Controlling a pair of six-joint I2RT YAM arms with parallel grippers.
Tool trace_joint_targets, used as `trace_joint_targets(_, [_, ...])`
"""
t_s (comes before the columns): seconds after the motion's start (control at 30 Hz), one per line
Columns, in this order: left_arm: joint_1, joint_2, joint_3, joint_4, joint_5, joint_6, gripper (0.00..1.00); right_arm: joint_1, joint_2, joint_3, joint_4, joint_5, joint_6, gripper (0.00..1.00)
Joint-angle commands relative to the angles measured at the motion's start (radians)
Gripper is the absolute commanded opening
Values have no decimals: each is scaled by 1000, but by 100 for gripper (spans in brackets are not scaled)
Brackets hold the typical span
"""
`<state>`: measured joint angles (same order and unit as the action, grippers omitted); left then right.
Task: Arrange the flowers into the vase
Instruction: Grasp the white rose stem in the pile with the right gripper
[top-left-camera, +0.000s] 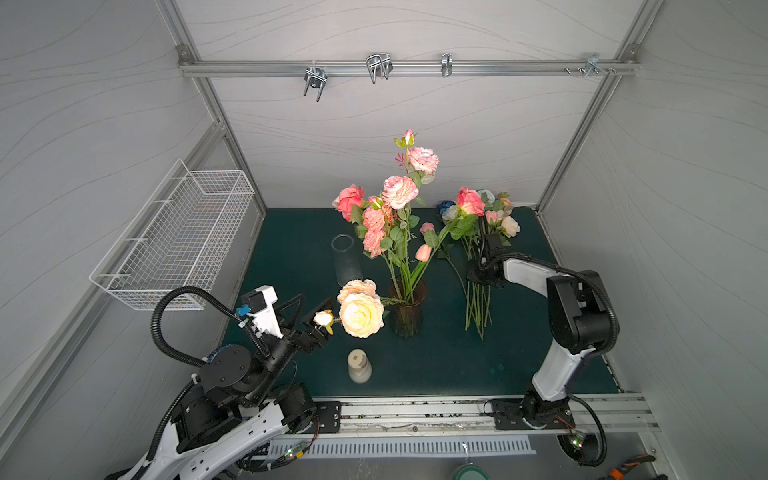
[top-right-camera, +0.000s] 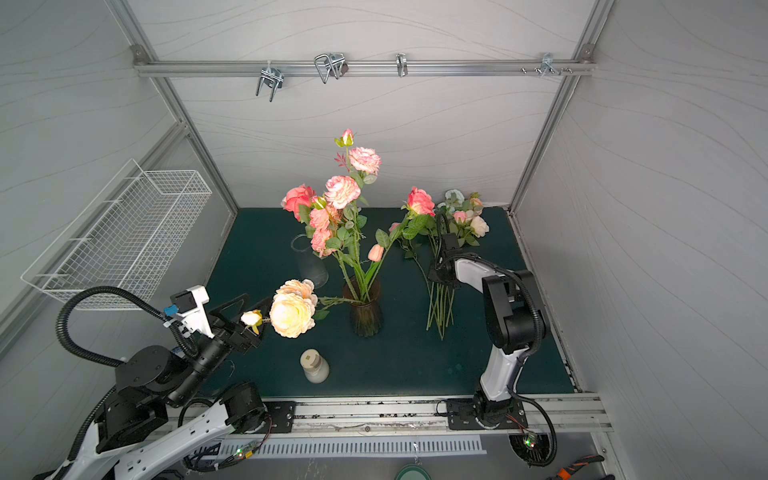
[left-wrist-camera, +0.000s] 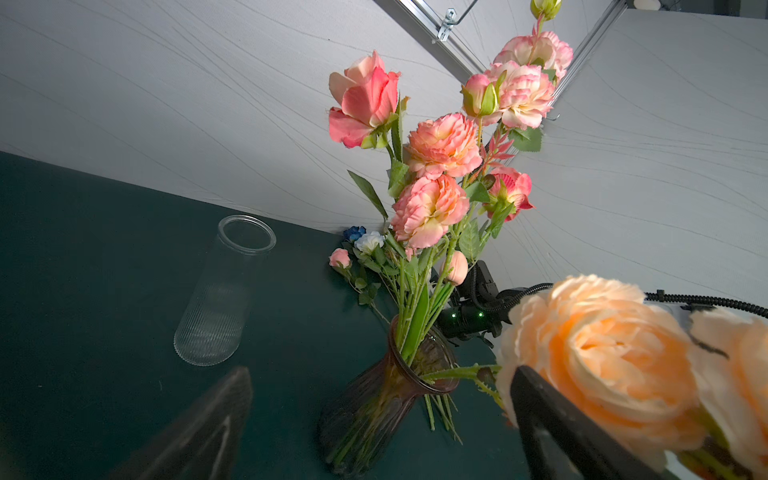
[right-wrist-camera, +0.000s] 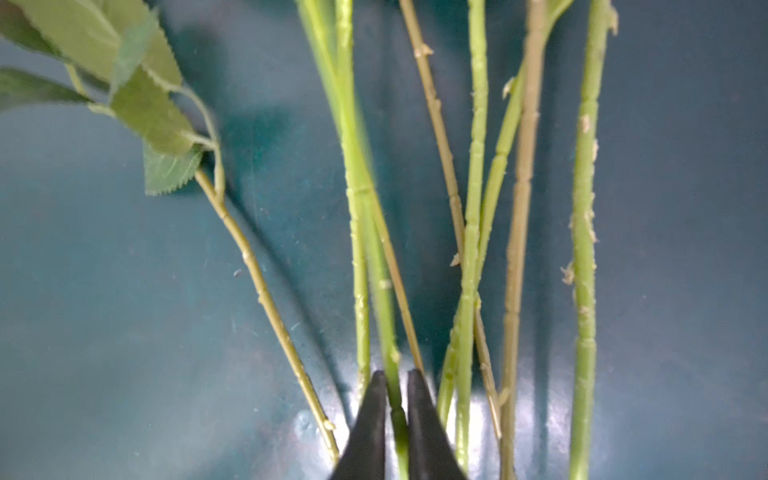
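**Left arm.** I hold it folded low at the near left corner of the dark green mat (top-left-camera: 291, 257), with the wrist aimed toward the dark ribbed vase (top-left-camera: 407, 316). My left gripper (top-left-camera: 318, 305) stands wide open and grips nothing. In both top views a small cream bud (top-left-camera: 323, 318) sits between its fingers. Two large peach blooms (top-left-camera: 360, 313) hang just past the fingertips, on a stem that leans sideways out of the vase rim. In the left wrist view one bloom lies against one finger (left-wrist-camera: 544, 415).

**Right arm.** I reach it out from the near right mount with the elbow high. The forearm slopes down to the loose flowers (top-left-camera: 510, 226) lying on the mat to the right of the vase. My right gripper (right-wrist-camera: 392, 374) is closed on one green stem (right-wrist-camera: 386, 307) of that bundle.

**Task items.** Pink and coral flowers (top-left-camera: 399, 191) stand upright in the vase. The loose flowers lie with stems toward me and blooms toward the back wall.

**Limits of view.**
- In both top views my right wrist covers the right gripper's fingers.
- The right wrist view shows only the fingertips, cut off at the frame edge, and no blooms. I cannot tell which bloom the gripped stem carries.
- In the left wrist view the other finger (left-wrist-camera: 212, 424) is blurred, and the peach blooms run out of frame.
- A clear glass cylinder (top-left-camera: 347, 257) stands behind and to the left of the vase.
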<state>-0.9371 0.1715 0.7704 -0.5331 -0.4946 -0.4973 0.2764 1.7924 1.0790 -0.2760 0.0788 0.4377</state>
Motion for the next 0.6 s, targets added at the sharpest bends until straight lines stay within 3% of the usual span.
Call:
trace_joint_targets(0.0, [-3, 0, 35, 13, -12, 8, 99, 9, -40, -6, 1, 30, 0, 3])
trace_joint_targets(0.3, [-4, 25, 53, 31, 4, 12, 99, 17, -244, -38, 3, 73, 15, 0])
trace_joint_targets(0.57, [-4, 28, 79, 39, 10, 19, 99, 18, -394, -60, -7, 178, 27, 0])
